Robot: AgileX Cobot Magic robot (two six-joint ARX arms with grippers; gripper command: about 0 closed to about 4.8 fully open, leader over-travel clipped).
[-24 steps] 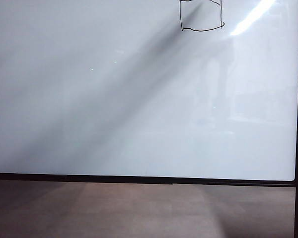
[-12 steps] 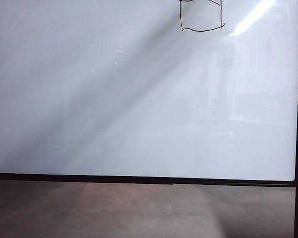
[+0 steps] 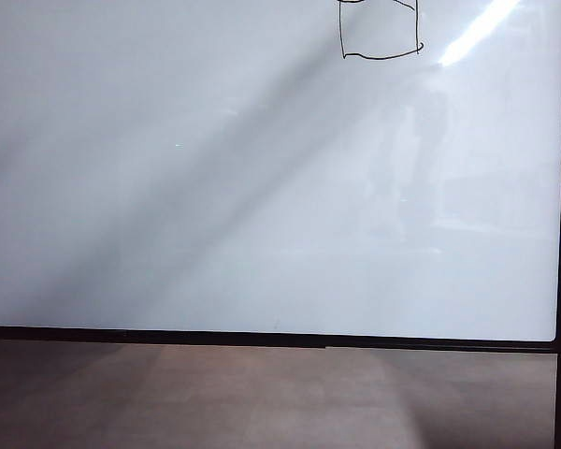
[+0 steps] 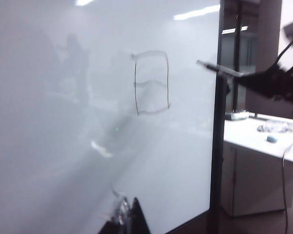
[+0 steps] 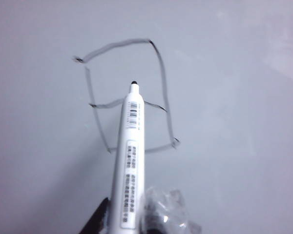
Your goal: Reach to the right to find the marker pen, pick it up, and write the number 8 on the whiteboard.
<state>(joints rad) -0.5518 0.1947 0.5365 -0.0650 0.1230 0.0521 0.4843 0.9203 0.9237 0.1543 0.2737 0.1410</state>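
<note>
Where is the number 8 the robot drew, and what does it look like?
Look at the big whiteboard with the thin black frame. Near its top right part, in front of the marker pen held in the right claw, is the number 8. It is boxy, two stacked squarish loops in thin black lines, the only drawing on the board.
</note>
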